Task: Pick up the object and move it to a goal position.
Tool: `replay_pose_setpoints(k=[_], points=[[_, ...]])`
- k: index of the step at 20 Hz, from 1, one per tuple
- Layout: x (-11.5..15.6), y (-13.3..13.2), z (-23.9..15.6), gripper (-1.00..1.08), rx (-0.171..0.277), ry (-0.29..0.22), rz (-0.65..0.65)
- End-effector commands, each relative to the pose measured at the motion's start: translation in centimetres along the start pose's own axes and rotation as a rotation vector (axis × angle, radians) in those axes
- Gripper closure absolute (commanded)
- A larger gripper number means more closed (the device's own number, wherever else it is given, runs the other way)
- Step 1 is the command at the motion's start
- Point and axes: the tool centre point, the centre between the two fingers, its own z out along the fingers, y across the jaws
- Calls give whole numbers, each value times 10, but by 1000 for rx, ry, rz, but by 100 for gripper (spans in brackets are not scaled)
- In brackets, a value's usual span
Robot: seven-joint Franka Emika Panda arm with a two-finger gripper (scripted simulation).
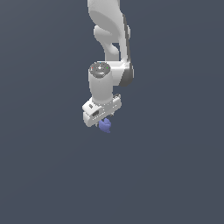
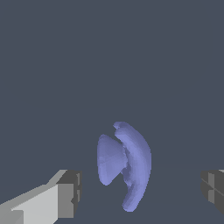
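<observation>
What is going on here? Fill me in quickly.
A white Panda arm hangs over a plain dark surface with its gripper pointing down at a small blue-purple object. In the wrist view the object sits between the jaws, which stand wide apart with clear gaps on both sides, so nothing is gripped yet.

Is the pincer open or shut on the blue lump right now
Open. In the wrist view the two fingertips stand wide apart, with clear gaps on both sides of the blue lump. The pincer has not closed on it.
</observation>
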Motion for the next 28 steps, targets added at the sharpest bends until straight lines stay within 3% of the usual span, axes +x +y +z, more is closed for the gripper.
replay_pose_setpoints(k=[1,15,28], points=[[-3,-1,4,-92,1,-1,-40],[-9,-3,13,-92,4,-2,-100],[-9,-4,60,-92,4,-2,-104]])
